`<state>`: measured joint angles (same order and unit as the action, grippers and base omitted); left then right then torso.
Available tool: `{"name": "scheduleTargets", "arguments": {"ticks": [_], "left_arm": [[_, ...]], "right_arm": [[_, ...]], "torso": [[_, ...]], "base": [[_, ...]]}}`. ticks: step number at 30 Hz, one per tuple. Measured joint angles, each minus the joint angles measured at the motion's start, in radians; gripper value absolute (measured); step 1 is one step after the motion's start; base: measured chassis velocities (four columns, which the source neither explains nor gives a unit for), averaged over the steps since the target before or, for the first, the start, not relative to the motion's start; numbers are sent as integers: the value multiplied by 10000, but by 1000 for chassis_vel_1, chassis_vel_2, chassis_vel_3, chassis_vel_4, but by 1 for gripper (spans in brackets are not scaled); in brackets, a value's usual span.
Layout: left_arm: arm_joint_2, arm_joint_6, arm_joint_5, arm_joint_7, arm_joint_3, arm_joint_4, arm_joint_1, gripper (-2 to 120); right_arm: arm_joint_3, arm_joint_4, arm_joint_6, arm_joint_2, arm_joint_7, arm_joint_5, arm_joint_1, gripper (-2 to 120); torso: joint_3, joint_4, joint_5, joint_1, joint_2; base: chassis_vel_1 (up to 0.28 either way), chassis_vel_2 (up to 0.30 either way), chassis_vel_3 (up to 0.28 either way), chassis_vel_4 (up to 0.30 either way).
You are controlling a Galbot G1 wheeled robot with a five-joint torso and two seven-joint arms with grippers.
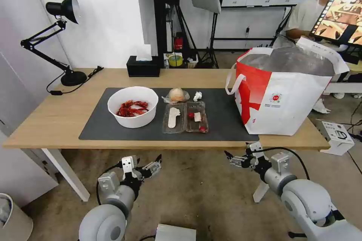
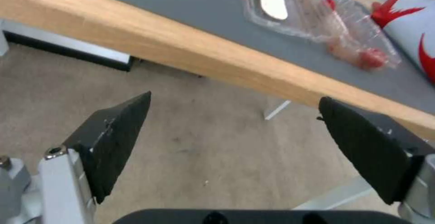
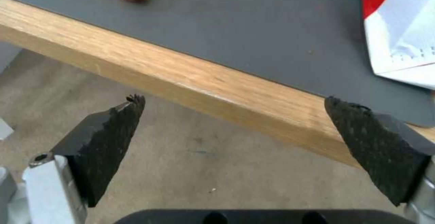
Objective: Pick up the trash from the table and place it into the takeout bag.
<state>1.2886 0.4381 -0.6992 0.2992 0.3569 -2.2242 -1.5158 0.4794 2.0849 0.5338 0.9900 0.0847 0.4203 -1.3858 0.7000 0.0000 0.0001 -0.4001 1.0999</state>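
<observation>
On the table point(image 1: 52, 116) lies a dark grey mat point(image 1: 226, 115). It carries the trash: a white bowl of red shells point(image 1: 132, 106), a clear hinged tray point(image 1: 185, 117) point(image 2: 312, 13), a plastic-wrapped beige lump point(image 1: 178, 95) and a small paper wad point(image 1: 197, 96). The white-and-red takeout bag point(image 1: 286, 90) point(image 3: 399, 23) stands open at the mat's right end. My left gripper point(image 1: 152, 166) point(image 2: 234, 97) and right gripper point(image 1: 230, 158) point(image 3: 232, 99) hang open and empty below the table's front edge, over the floor.
A black desk lamp point(image 1: 62, 37) stands at the table's back left and a black tissue box point(image 1: 143, 67) at the back middle. White table legs point(image 1: 68, 175) flank the arms. A white bin point(image 1: 11, 218) sits on the floor at left, a white device point(image 1: 339, 135) at right.
</observation>
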Motion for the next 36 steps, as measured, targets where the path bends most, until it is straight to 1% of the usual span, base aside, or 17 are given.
{"name": "scheduleTargets", "arguments": {"ticks": [7, 16, 19, 20, 21, 23, 24, 26, 27, 28, 30, 31, 32, 34, 36], "left_arm": [[102, -248, -200, -144, -31, -6, -36, 100], [148, -292, -579, -153, -35, -176, -27, 100], [273, -364, -1510, -120, -149, -168, 148, 100], [273, -364, -1510, -120, -149, -168, 148, 100], [354, -376, -1684, -90, -187, -143, 195, 100], [668, -421, -2355, 39, -319, -134, 329, 100], [668, -421, -2355, 39, -319, -134, 329, 100], [838, -449, -2972, 148, -494, -112, 542, 100], [888, -471, -3578, 277, -617, -70, 777, 100], [888, -471, -3578, 277, -617, -70, 777, 100], [872, -546, -4596, 459, -606, -110, 1051, 100], [854, -584, -4891, 510, -567, -160, 1159, 100], [854, -584, -4891, 510, -567, -160, 1159, 100], [813, -616, -5343, 640, -506, -215, 1305, 100], [799, -628, -5483, 691, -487, -215, 1349, 100]], "right_arm": [[-92, -88, -261, 29, 4, -34, 12, 100], [-103, -133, -330, 68, 15, -59, 17, 100], [-75, -142, -397, -5, 27, -29, 69, 100], [-75, -142, -397, -5, 27, -29, 69, 100], [-71, -163, -411, -29, 27, -23, 89, 100], [-111, -226, -425, -110, 28, -15, 150, 100], [-111, -226, -425, -110, 28, -15, 150, 100], [-140, -271, -458, -128, 29, -13, 151, 100], [-145, -331, -517, -134, 34, -14, 151, 100], [-145, -331, -517, -134, 34, -14, 151, 100], [-173, -383, -562, -97, 36, -61, 157, 100], [-186, -404, -588, -85, 37, -71, 170, 100], [-186, -404, -588, -85, 37, -71, 170, 100], [-205, -461, -699, -60, 43, -74, 193, 100], [-210, -472, -749, -46, 45, -75, 198, 100]], "torso": [[0, 0, 0, 0, 1], [0, 0, 0, 0, 1], [0, 0, -1, 1, 1], [0, 0, -1, 1, 1], [0, 0, -2, 1, 1], [0, 2, 0, 1, 1], [0, 2, 0, 1, 1], [0, 1, 0, 1, 1], [0, 0, 0, 0, 1], [0, 0, 0, 0, 1], [0, 0, 1, 0, 1], [0, 0, 1, 0, 1], [0, 0, 1, 0, 1], [0, 0, 0, 1, 1], [0, 0, 0, 0, 0]], "base": [[0, 0, 0, 0], [0, 0, 0, 0], [0, 0, 0, 0], [0, 0, 0, 0], [0, 0, 0, 0], [0, 0, 0, 0], [0, 0, 0, 0], [0, 0, 0, 0], [0, 0, 0, 0], [0, 0, 0, 0], [0, 0, 0, 0], [0, 0, 0, 0], [0, 0, 0, 0], [0, 0, 0, 0], [0, 0, 0, 0]]}}
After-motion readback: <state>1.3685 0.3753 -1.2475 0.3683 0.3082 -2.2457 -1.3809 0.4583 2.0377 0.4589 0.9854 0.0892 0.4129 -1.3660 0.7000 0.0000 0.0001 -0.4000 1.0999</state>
